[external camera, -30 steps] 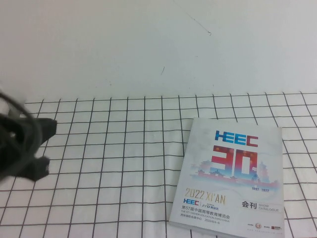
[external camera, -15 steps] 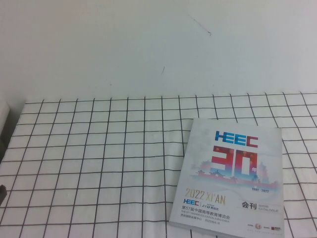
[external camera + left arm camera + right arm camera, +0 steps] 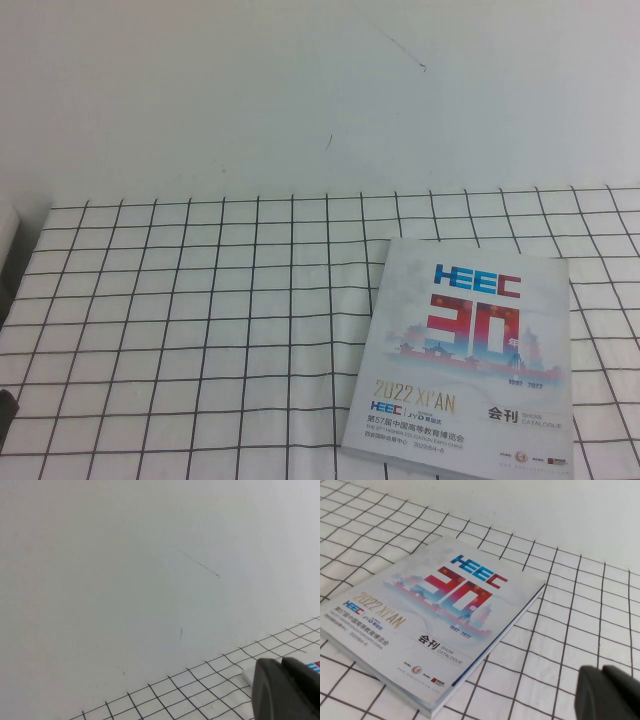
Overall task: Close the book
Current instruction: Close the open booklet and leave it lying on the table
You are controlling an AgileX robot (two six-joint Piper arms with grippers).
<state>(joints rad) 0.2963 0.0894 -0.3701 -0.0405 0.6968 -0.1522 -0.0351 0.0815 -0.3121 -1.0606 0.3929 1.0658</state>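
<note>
**A:** What has changed on the table?

**B:** The left gripper [image 3: 287,692] has pulled away. A second ago its dark bulk filled the left edge of the high view, and now it has gone off that side. Its wrist camera faces the plain white wall [image 3: 125,570] and the far rows of the cloth. Only a dark tip shows in the corner, so I cannot tell whether it is open or closed.

**A:** And the book?

**B:** The pale, glossy paperback book [image 3: 468,360], with blue HEEC lettering and a red 30 on its front, has not shifted. It lies flat and cover up on the white cloth with the black grid [image 3: 200,330], at the robot's right and near side. No page is lifted in either view of it.

**A:** And the right gripper?

**B:** The right gripper [image 3: 612,695] is absent from the high view. Its own camera looks down across the book [image 3: 440,615] from just beside it, clear of the cover. Again only a dark tip is visible, so I cannot tell if it is open or closed.

**A:** So what does that mean for the task?

**B:** I judge the closing done — the cover is down, nothing holds the book, and the left arm is retreating.
</note>
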